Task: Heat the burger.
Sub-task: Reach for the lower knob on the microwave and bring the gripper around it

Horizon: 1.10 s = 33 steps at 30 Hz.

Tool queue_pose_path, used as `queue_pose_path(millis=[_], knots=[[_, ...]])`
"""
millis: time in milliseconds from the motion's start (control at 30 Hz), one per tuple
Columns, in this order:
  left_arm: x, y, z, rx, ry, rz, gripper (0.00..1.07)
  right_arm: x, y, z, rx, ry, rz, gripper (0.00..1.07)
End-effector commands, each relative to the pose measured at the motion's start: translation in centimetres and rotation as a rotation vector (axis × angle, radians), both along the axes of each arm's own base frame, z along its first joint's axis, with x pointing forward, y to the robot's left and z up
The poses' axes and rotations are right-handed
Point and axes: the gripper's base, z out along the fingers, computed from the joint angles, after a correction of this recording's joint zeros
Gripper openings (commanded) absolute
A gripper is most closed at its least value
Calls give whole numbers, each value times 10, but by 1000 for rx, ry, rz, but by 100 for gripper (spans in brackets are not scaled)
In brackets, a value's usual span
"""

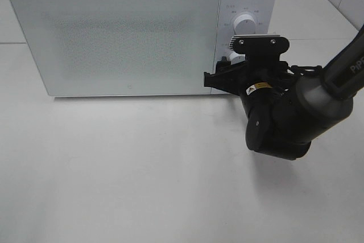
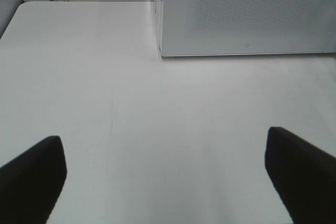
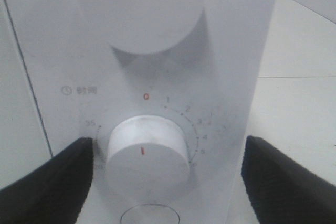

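Observation:
The burger is out of view in every frame. The white microwave [image 1: 125,32] stands at the back of the table with its door closed. My right gripper [image 3: 168,150] is open at the control panel, and its two black fingers [image 3: 47,182] flank the lower timer knob [image 3: 147,153] without touching it. In the exterior high view my right gripper [image 1: 230,69] sits in front of its wrist against the panel, just below the upper knob [image 1: 245,24]. High over bare table, my left gripper [image 2: 163,145] is open, with nothing between its fingers [image 2: 299,171].
The microwave's front lower edge [image 2: 247,53] lies ahead of my left gripper. A second, larger knob [image 3: 142,9] sits above the timer knob. The right arm's bulky black wrist [image 1: 284,118] hangs over the table to the right of the microwave. White tabletop [image 1: 142,169] spreads in front.

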Motion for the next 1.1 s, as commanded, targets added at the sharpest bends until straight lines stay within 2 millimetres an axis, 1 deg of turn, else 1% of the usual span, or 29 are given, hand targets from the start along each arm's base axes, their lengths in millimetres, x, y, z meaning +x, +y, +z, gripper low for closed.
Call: queue_pose_path(millis=[33,267,333,367,433,467,500,533,567,600,633,667,700,733,767,800,1100], knots=[[-3,0,0,-9,-27,-5,97,2,-2,13,4,-104,-14,76],[-3,0,0,-9,-27,-5,97,2,-1,13,1,-105,-3,74],[-3,0,0,-9,-27,-5,97,2,-1,13,1,-104,-3,69],[-3,0,0,-9,-27,-5,97,2,-1,13,1,-104,-3,69],[-3,0,0,-9,-27,-5,97,2,-1,13,1,-104,-3,59],[-3,0,0,-9,-27,-5,97,2,-1,13,1,-104,-3,59],[-3,0,0,-9,-27,-5,97,2,-1,13,1,-104,-3,49],[-3,0,0,-9,-27,-5,97,2,-1,13,1,-103,-3,36],[-3,0,0,-9,-27,-5,97,2,-1,13,1,-103,-3,36],[-3,0,0,-9,-27,-5,97,2,-1,13,1,-102,-3,28],[-3,0,0,-9,-27,-5,97,2,-1,13,1,-100,-2,16],[-3,0,0,-9,-27,-5,97,2,-1,13,1,-100,-2,16],[-3,0,0,-9,-27,-5,97,2,-1,12,2,-96,-1,10],[-3,0,0,-9,-27,-5,97,2,-1,12,2,-96,-1,10],[-3,0,0,-9,-27,-5,97,2,-1,12,2,-94,-1,2],[-3,0,0,-9,-27,-5,97,2,-1,12,2,-94,-1,0],[-3,0,0,-9,-27,-5,97,2,-1,12,2,-90,0,1]])
